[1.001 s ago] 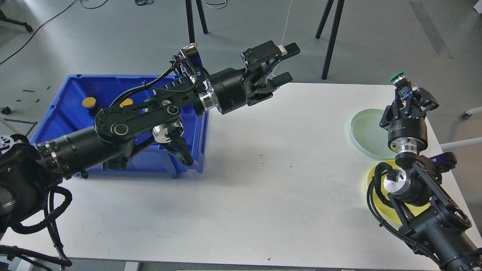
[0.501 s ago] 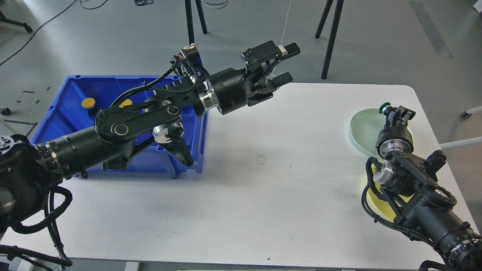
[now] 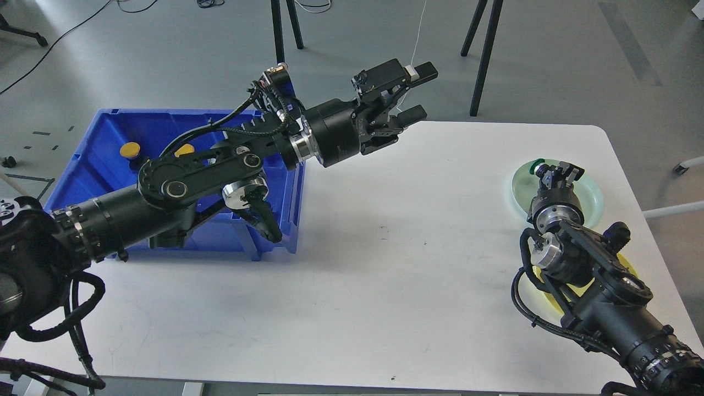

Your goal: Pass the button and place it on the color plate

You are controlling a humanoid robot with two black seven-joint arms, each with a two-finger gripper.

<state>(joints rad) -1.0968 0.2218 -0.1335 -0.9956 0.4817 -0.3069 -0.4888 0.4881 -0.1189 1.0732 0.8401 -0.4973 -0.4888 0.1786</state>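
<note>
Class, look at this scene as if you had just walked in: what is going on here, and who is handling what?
The right gripper holds a green button low over the pale green plate on the white table; whether the button touches the plate is unclear. A yellow plate lies nearer, mostly hidden by that arm. The left gripper hangs open and empty near the table's far edge. Two yellow buttons sit in the blue bin.

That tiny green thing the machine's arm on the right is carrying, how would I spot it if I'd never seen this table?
Start at the white table and look to its far right side, where a pale green plate lies just beyond a yellow plate. Over the green plate's left rim, the right gripper holds the green button. Its cap is much darker green than the plate, unlike the yellow buttons in the blue bin.
</note>
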